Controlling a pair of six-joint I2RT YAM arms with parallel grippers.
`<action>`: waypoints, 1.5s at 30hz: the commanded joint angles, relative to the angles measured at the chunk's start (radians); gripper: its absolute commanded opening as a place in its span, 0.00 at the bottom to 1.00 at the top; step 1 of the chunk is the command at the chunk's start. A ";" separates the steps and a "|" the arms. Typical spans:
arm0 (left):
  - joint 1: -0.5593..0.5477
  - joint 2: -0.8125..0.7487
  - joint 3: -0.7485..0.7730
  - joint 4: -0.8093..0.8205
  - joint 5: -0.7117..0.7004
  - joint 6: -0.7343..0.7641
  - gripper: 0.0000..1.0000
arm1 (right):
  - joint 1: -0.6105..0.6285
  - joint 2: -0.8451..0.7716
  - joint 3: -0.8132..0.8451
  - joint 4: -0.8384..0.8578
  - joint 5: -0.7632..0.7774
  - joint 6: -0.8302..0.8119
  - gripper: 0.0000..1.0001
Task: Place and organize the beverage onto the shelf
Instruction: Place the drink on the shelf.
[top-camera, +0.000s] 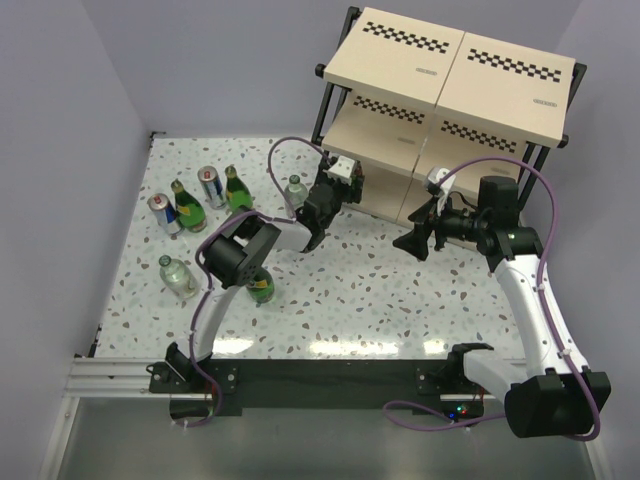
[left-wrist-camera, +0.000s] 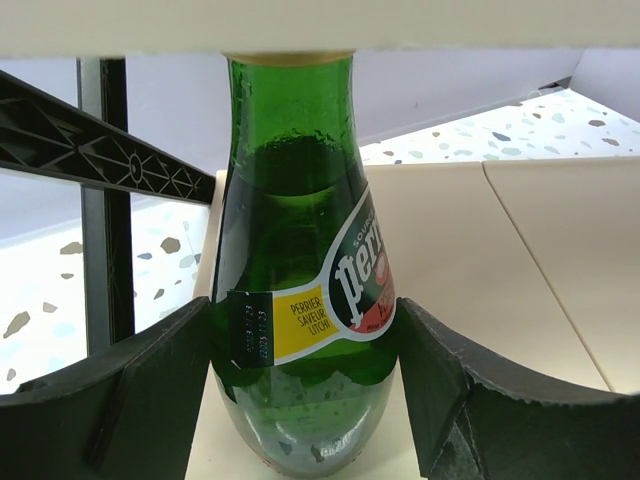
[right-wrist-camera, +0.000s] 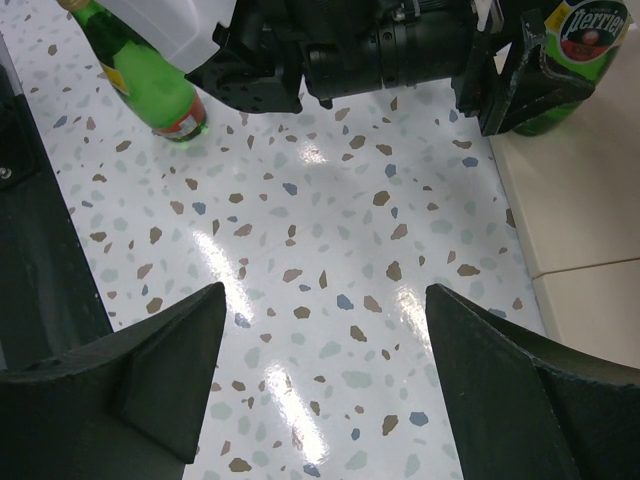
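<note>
Bottle (left-wrist-camera: 300, 250) cap (mostly) behind shelf board (left-wrist-camera: 320, 25)

Speckled tabletop (top-camera: 400, 300), with the shelf (top-camera: 450, 60) standing at its far right corner. On the shelf's lowest board (left-wrist-camera: 520, 260), a green bottle (left-wrist-camera: 300, 250) stands upright beside a black post (left-wrist-camera: 105, 200). Left of the shelf, on the tabletop: a clear bottle (top-camera: 295, 195) closest, then two green bottles (top-camera: 236, 189) and two cans (top-camera: 211, 186) alternating in a row. Farther from the shelf are a second clear bottle (top-camera: 177, 276) and a lone green one (top-camera: 262, 290).

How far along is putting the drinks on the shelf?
Done: no drink visibly stands free on the shelf yet. In hand: the left arm's fingers clasp one green bottle standing on the lowest board. Left: seven on the table, three green bottles, two clear bottles, two cans.
</note>
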 joint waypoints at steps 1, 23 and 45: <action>0.006 -0.017 0.049 0.066 -0.061 0.027 0.71 | -0.005 -0.015 0.017 0.013 -0.025 -0.014 0.84; -0.011 -0.200 -0.132 0.043 0.002 0.007 1.00 | -0.008 -0.033 0.008 0.023 -0.023 -0.010 0.84; -0.088 -0.603 -0.398 -0.186 0.086 -0.019 0.99 | -0.011 -0.041 0.006 -0.043 -0.071 -0.112 0.86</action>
